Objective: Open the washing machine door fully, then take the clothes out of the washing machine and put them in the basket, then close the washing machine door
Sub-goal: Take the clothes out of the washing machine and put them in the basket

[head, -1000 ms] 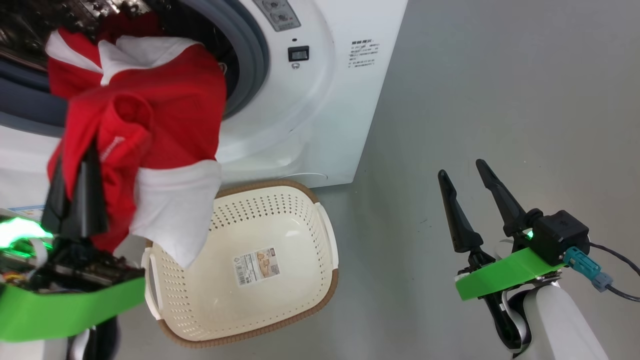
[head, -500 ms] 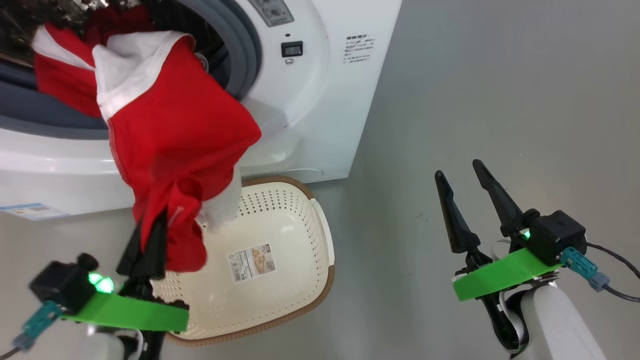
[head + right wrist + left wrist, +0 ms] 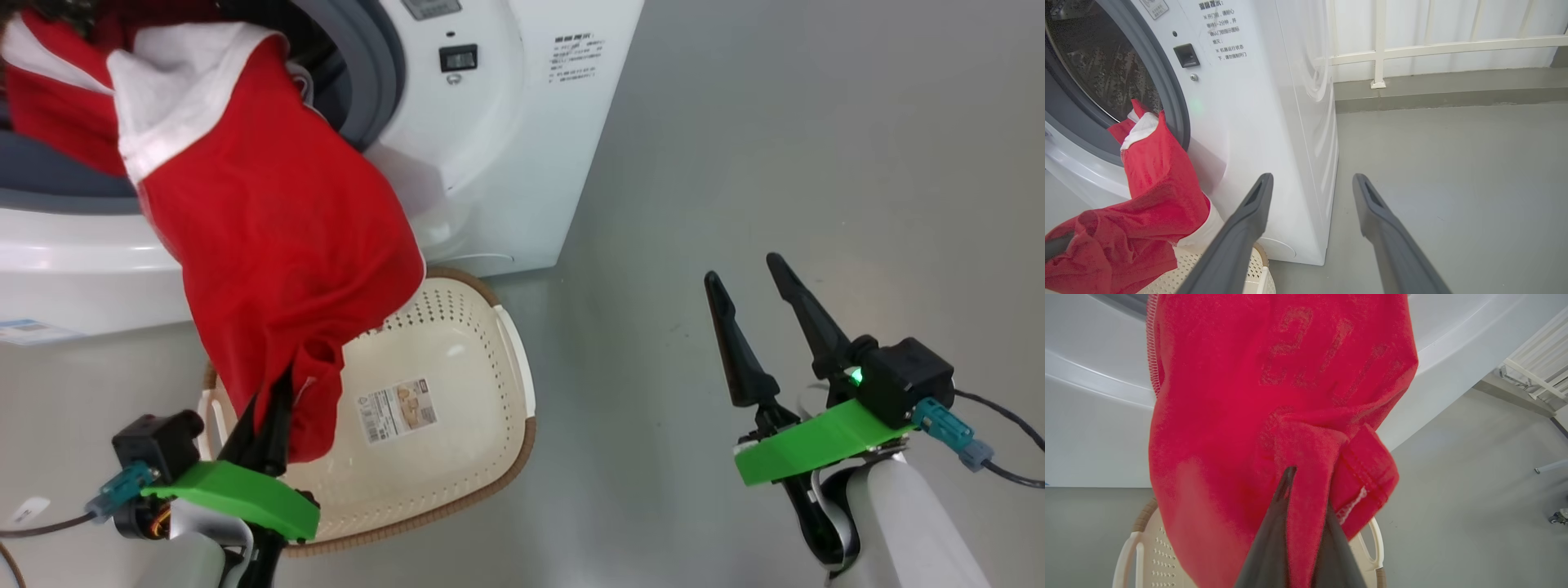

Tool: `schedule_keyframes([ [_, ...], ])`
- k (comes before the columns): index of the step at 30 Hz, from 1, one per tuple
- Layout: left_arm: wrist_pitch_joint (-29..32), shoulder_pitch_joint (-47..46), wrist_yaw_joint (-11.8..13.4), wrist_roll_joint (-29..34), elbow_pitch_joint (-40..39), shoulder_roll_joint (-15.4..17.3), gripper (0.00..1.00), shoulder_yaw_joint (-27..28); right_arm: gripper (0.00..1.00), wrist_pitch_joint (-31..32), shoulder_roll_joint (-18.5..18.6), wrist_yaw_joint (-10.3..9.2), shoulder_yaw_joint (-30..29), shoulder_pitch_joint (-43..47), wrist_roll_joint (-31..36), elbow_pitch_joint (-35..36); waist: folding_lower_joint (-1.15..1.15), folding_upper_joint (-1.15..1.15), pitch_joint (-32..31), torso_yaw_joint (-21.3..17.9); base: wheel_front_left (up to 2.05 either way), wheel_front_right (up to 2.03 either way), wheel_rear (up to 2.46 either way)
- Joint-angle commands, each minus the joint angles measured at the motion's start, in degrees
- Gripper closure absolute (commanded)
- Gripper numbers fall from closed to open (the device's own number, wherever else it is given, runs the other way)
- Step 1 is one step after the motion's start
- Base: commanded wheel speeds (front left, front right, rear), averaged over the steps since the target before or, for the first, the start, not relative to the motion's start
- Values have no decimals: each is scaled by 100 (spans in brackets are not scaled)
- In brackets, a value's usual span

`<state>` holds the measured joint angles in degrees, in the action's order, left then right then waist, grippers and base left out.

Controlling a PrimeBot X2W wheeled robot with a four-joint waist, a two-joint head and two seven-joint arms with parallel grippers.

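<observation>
red soft fabric clothes [image 3: 277, 245] are pinched by the left gripper [image 3: 272, 408] and stretched lengthwise from the white washing machine [image 3: 506, 163] down over the cream perforated plastic basket [image 3: 510, 367]; the right gripper [image 3: 771, 327] is spread, well apart.

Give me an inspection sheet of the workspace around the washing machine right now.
surface: plain grey floor.
job's things: washing machine opening uncovered; red clothes stretch from the drum opening down over the cream basket.
clutter: small white tag on the floor.
grippers: left gripper fingers shut on the clothes; right gripper open, holding nothing, over the floor.
cables: dark cable at the right wrist, another at the left.
surroundings: white railing beyond the machine.
</observation>
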<state>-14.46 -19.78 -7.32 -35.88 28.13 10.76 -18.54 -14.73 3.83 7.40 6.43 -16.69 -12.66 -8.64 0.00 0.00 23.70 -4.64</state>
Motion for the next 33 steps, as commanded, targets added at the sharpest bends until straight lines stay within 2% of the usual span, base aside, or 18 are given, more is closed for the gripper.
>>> schedule_keyframes([
  [1, -52, -131, -16, -31, -12, 151, 100, 146, 0, -27, -48, 9, 134, -98, 54, 160, 0, 0, 84, -39, 0, 0, 0],
  [16, -53, -1123, -16, -392, 1685, 313, 100, -733, 0, -27, -90, 9, 150, -378, 99, 266, 0, 0, 703, -210, 0, 0, 0],
  [27, -53, -1801, -16, -885, 2709, 416, 100, -1565, 0, -27, -94, 9, 224, -564, -95, 370, 0, 0, 1146, -411, 0, 0, 0],
  [33, -53, -2002, -16, -1204, 2994, 490, 100, -2004, 0, -27, -94, 9, 230, -618, -131, 405, 0, 0, 1279, -478, 0, 0, 0],
])
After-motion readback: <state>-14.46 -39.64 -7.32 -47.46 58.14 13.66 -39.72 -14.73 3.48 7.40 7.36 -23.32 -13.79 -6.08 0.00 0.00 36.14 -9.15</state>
